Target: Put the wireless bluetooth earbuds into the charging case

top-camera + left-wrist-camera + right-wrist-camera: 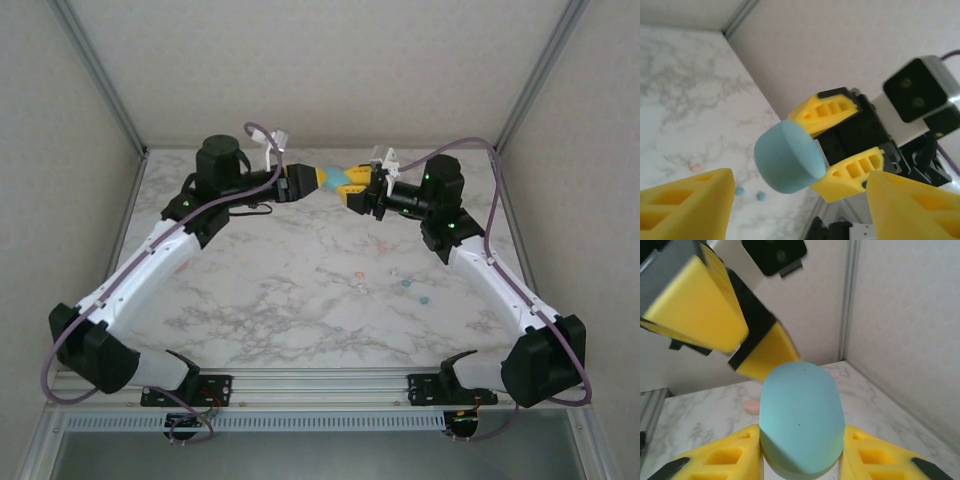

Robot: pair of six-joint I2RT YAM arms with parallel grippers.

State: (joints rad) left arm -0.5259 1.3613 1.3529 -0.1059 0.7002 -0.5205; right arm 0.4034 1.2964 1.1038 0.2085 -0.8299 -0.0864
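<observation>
Our right gripper (352,190) is raised over the far part of the counter (270,290) in the top view. It is clamped on the teal charging case (343,179), and our left gripper (325,180) faces it, just beside the case. The earbuds (405,283) lie loose on the counter, well apart from both grippers and more toward the right arm. In the left wrist view our left fingers (687,202) are spread apart with nothing between them, the case sits ahead in the right gripper, and two teal earbuds and one pinkish one lie on the marble below. In the right wrist view the case stands between our right fingers (725,460), with its rounded end toward the left gripper. We judge that the step is to pass or to open the case between the two grippers, but we cannot tell where its seam is. To do it well, we should bring the left gripper straight on, centre the free end between its fingers, and loosen the right gripper only after the left has a firm hold, because the smooth shell may slip.
</observation>
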